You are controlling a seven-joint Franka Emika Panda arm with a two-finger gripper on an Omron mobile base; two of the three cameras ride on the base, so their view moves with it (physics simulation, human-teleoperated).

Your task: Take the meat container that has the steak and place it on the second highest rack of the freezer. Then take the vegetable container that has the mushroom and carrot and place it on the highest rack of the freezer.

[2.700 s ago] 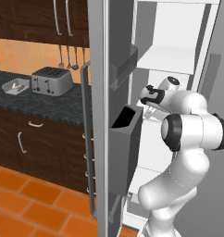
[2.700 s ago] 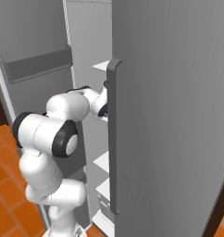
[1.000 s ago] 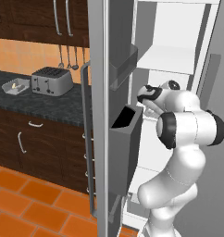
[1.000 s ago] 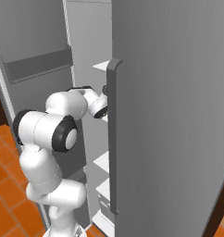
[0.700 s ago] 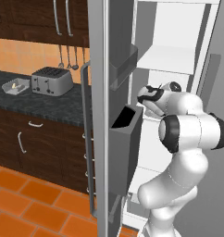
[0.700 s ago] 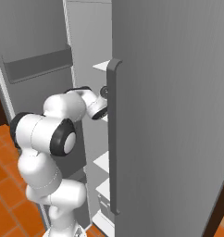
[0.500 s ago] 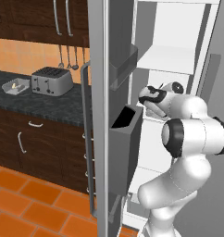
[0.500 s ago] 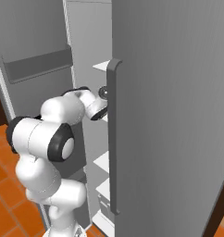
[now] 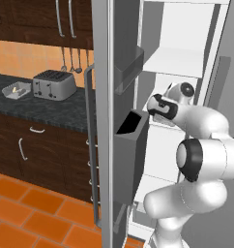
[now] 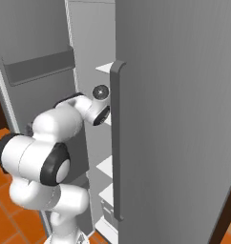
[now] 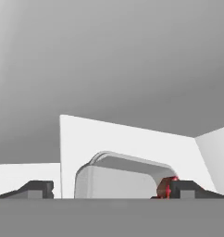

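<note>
Looking from the left base view: taking in the freezer (image 9: 186, 53) standing open, with white shelves inside and a dark-grey door bin (image 9: 131, 150) on the swung-out door. Also catching there the dark counter (image 9: 65, 109) beside it, carrying a silver toaster (image 9: 53, 85) and, just left of that, the vegetable container (image 9: 16, 90) with a pale lump in it, well apart from the arm. Reaching in over the second shelf from the top, with the wrist just past the door bin.

Looking from the right base view: seeing none of the counter, facing instead the other grey door with its long bar handle (image 10: 116, 143), and the white forearm passing behind that handle into the shelves.

Looking along the hand: getting what neither base view gives clearly, the meat container (image 11: 116, 180), a light-grey tray lying flat on a white shelf against the grey-white inner wall. Glimpsing a sliver of the red steak (image 11: 165, 186) at the tray's right end, right against the right fingertip.

Spreading the gripper (image 11: 113, 190) wide, fingertips (image 11: 37, 189) straddling the tray; leaving a clear gap between the left tip and the tray's near wall, sitting the right tip at the tray's corner, gripping nothing.
</note>
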